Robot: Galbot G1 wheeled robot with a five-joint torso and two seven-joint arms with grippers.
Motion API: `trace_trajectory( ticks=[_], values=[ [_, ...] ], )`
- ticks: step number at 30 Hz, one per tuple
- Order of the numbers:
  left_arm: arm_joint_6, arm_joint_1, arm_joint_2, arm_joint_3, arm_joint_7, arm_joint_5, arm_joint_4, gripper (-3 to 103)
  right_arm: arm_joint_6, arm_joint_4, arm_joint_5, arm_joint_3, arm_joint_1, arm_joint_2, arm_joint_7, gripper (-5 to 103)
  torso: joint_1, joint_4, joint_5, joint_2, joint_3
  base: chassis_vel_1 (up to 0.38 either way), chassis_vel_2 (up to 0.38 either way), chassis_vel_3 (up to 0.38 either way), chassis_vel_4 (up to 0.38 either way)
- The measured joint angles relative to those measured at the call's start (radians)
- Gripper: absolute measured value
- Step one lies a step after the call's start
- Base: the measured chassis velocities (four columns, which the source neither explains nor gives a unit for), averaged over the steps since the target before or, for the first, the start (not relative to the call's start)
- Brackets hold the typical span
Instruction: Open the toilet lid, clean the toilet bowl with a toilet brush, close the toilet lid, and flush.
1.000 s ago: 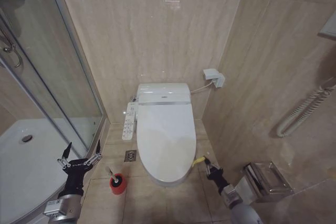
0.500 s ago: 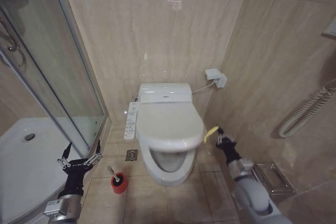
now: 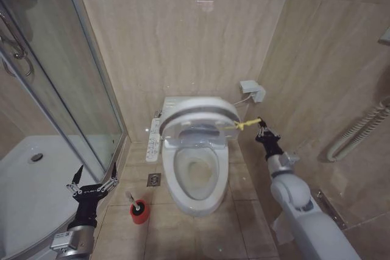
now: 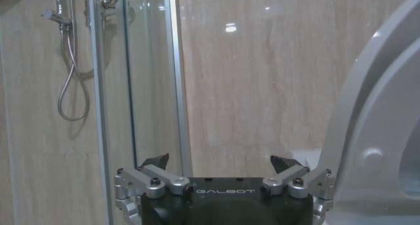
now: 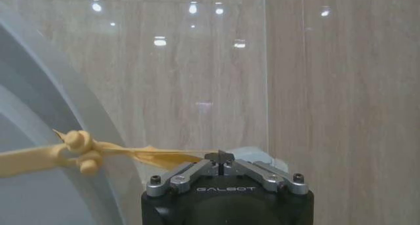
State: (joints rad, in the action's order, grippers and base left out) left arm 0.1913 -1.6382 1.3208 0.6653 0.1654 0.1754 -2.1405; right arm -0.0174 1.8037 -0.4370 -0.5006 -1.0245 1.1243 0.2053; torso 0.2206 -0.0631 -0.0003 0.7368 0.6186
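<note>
The toilet lid (image 3: 198, 115) stands raised, tilted back toward the tank, with its underside facing me. A yellow strap (image 3: 242, 126) is tied to its right edge. My right gripper (image 3: 261, 128) is shut on that strap beside the lid; in the right wrist view the strap (image 5: 98, 154) runs from the lid (image 5: 39, 185) into the shut right gripper (image 5: 220, 158). The toilet bowl (image 3: 196, 172) lies open below. The toilet brush (image 3: 138, 207) stands in its red holder on the floor left of the bowl. My left gripper (image 3: 94, 175) hangs open, left of the brush; the left gripper (image 4: 220, 163) holds nothing.
A glass shower door (image 3: 73, 77) and white shower tray (image 3: 30, 175) fill the left side. A control panel (image 3: 151, 141) sits on the toilet's left side. A wall socket (image 3: 251, 91) and a coiled cord (image 3: 359, 129) are on the right wall, close to my right arm.
The lid has swung from flat and closed up to nearly upright, pulled by the yellow strap as my right gripper rose and moved back. The left arm has not moved.
</note>
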Motion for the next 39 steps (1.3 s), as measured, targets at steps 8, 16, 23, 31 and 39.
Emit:
trace_trajectory(
  ticks=[8,16,23,31,39],
  values=[
    [0.0,0.0,0.0,0.0,0.0,0.0,0.0,100,0.018,-0.127,-0.03,0.061,0.193,-0.012,0.003,0,0.0,-0.0008,0.0001,0.0,0.0,0.0,0.0,0.0,0.0],
    [0.0,0.0,0.0,0.0,0.0,0.0,0.0,100,0.008,-0.323,-0.034,0.171,0.416,-0.004,0.008,0,0.0,-0.0013,0.0002,0.0,0.0,0.0,0.0,0.0,0.0],
    [0.0,0.0,0.0,0.0,0.0,0.0,0.0,100,-0.017,-0.463,-0.032,0.241,0.534,0.019,-0.007,0,0.0,-0.0016,0.0003,0.0,0.0,0.0,0.0,0.0,0.0],
    [0.0,0.0,0.0,0.0,0.0,0.0,0.0,100,-0.041,-0.604,-0.027,0.308,0.698,0.047,-0.02,0,0.0,-0.0015,0.0004,0.0,0.0,0.0,0.0,0.0,0.0],
    [0.0,0.0,0.0,0.0,0.0,0.0,0.0,100,-0.04,-0.656,-0.028,0.358,0.787,0.058,-0.023,0,0.0,-0.0012,0.0003,0.0,0.0,0.0,0.0,0.0,0.0]
  ],
)
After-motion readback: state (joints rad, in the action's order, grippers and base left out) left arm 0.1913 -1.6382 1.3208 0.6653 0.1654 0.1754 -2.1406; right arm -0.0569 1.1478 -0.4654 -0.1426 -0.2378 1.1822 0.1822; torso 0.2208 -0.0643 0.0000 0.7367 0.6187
